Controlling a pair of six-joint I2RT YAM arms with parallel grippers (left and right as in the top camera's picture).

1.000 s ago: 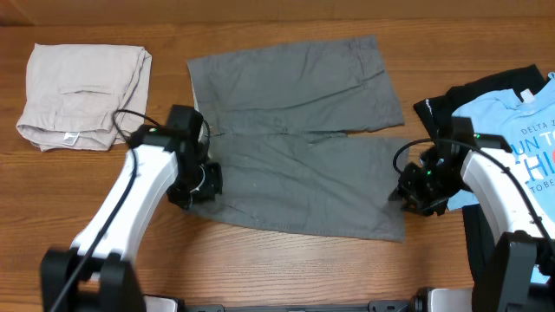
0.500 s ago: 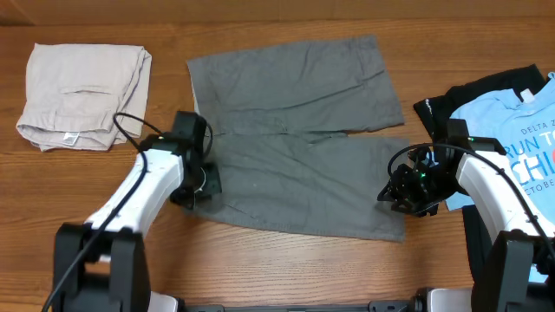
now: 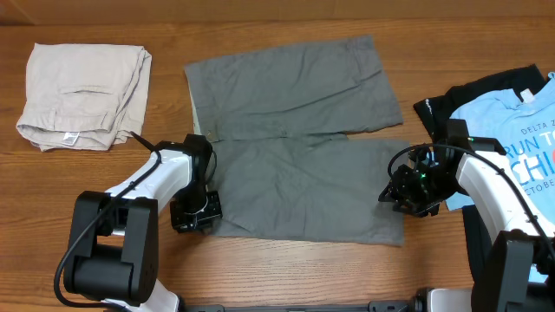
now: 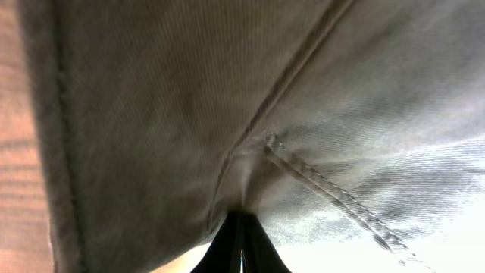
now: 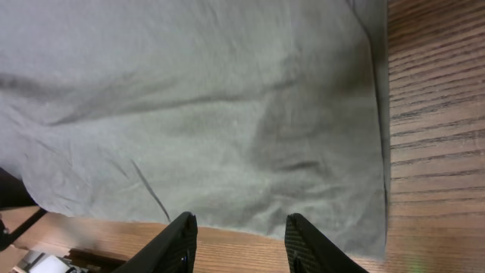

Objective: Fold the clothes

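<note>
The grey shorts (image 3: 295, 130) lie spread flat on the wooden table (image 3: 286, 270), with the left gripper (image 4: 241, 241) pinched closed on the cloth at their near waist-side corner and the right gripper (image 5: 241, 227) over their opposite near corner, its fingers wide apart and holding nothing.

Overhead downward — wrists near shorts (image 3: 295, 87)

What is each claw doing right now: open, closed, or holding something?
Left claw: closed, pinching the grey shorts.
Right claw: open, holding nothing.
</note>
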